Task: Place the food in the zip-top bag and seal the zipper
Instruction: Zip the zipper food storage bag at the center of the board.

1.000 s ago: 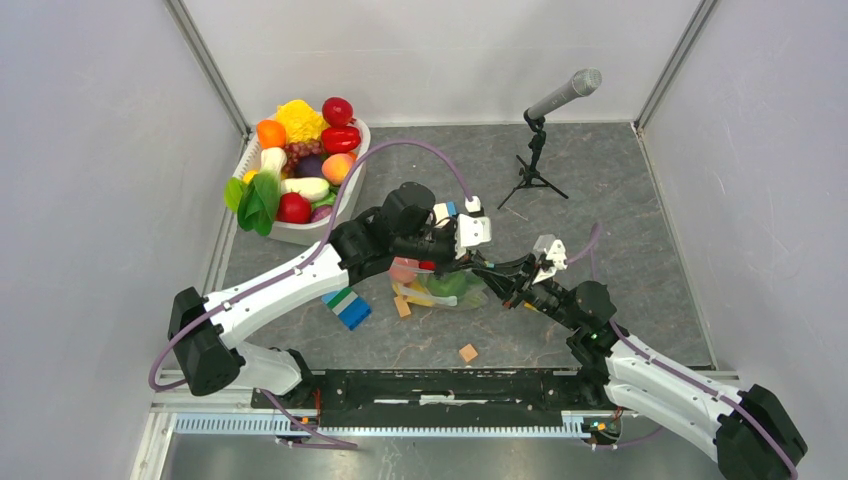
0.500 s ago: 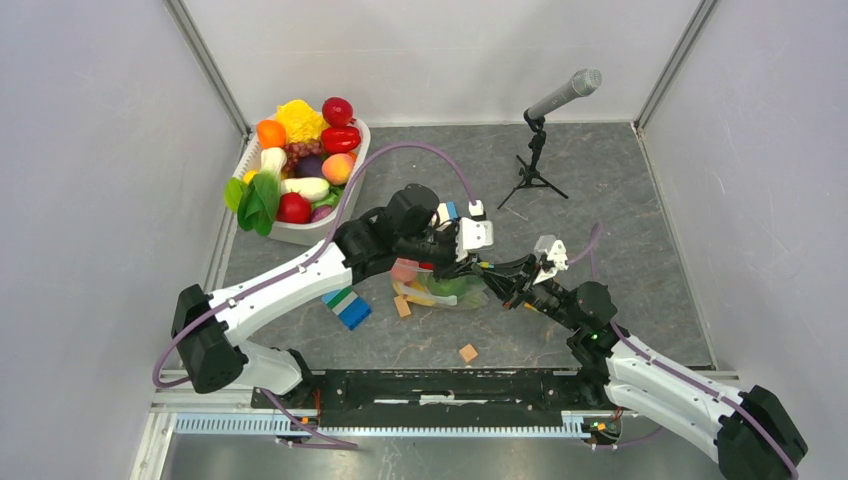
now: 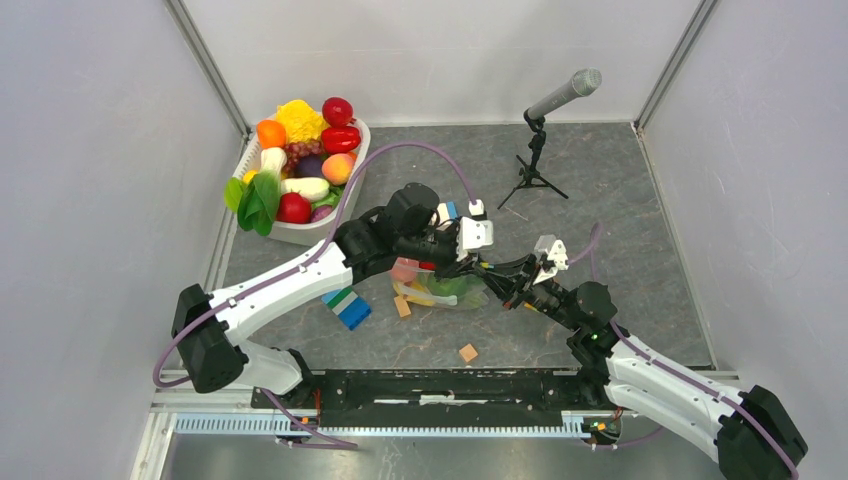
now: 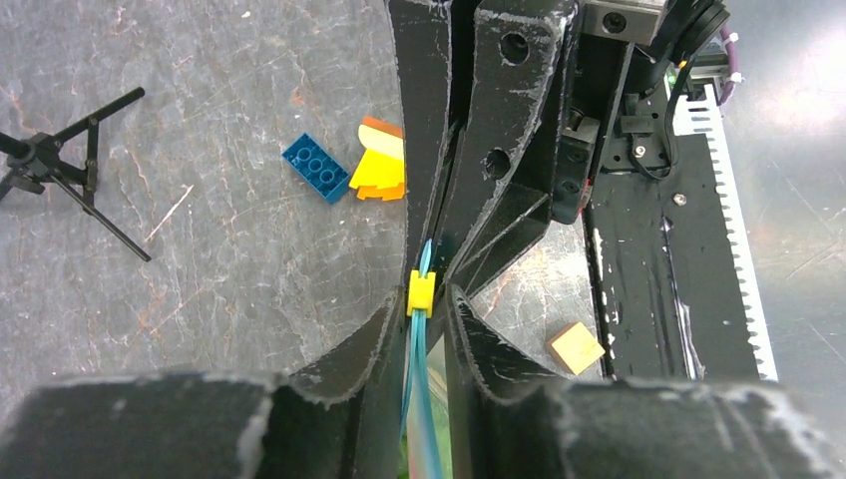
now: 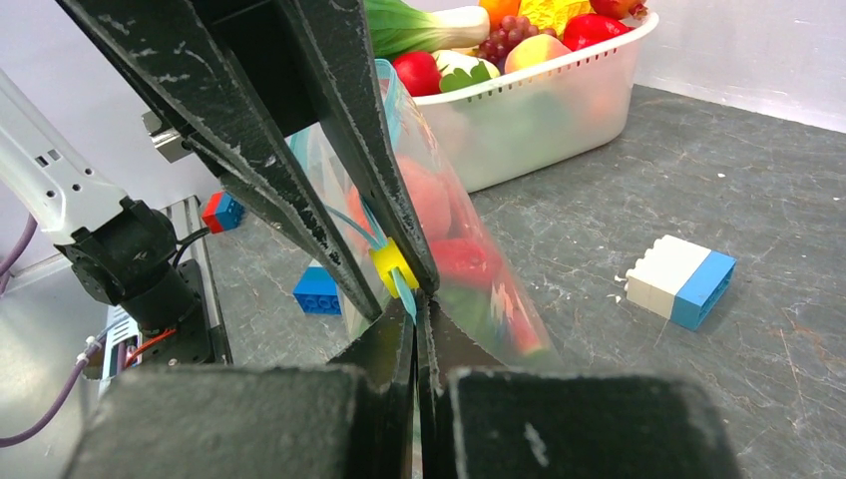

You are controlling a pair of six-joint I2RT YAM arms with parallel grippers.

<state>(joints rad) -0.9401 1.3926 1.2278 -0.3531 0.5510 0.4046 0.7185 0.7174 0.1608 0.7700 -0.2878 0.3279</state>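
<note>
The zip-top bag [image 5: 499,289] sits mid-bench [image 3: 600,200], mouth edge uppermost, with food [image 3: 450,286] inside it; red, green and yellow pieces show through the plastic. The right pincer [image 5: 419,314] is clenched on the end of the light-blue zipper [image 4: 417,389]. The left pincer [image 4: 424,296] reaches in from the left and is released: its jaws stand a little apart, one on each side of the zipper, right at the yellow slider [image 4: 420,292]. More food is heaped in the white tub [image 5: 559,110] at the far left. A blue block [image 4: 315,168] and a wooden cube [image 4: 576,347] lie near the bag.
</note>
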